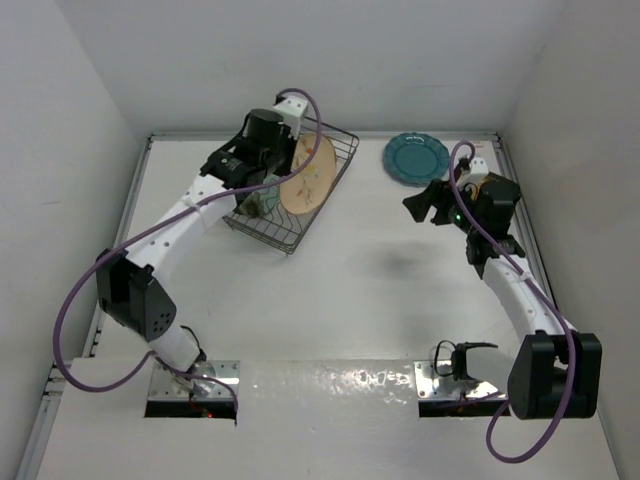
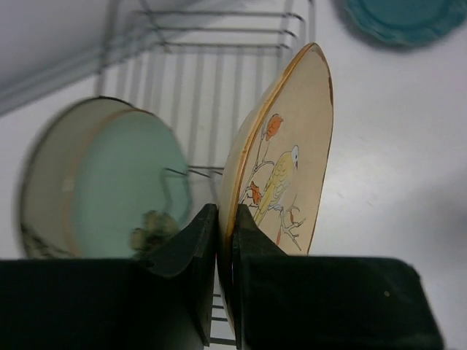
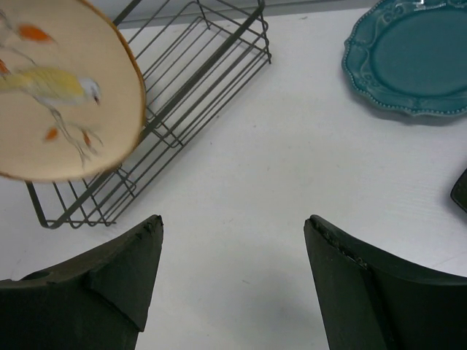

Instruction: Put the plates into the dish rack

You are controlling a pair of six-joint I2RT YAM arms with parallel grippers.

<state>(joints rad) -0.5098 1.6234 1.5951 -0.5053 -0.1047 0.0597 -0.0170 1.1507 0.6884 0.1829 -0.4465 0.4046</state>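
The dish rack [image 1: 283,236], just left of centre at the back, has a pale aqua plate [image 2: 124,182] leaning in it. The left gripper [image 2: 226,219] pinches the cream bird-painted plate [image 1: 308,175] upright over the rack; it should go down edge-first into a free slot before release. The right gripper [image 3: 233,240] gapes empty near the scalloped teal plate [image 1: 415,158]. No writing shows.

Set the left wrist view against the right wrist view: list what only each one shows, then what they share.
Only the left wrist view: the left gripper shut on the rim of the cream floral plate, and the pale aqua plate standing in the dish rack. Only the right wrist view: the right gripper, open and empty above the table. Both: the cream floral plate, the dish rack's wires and the scalloped teal plate lying on the table.
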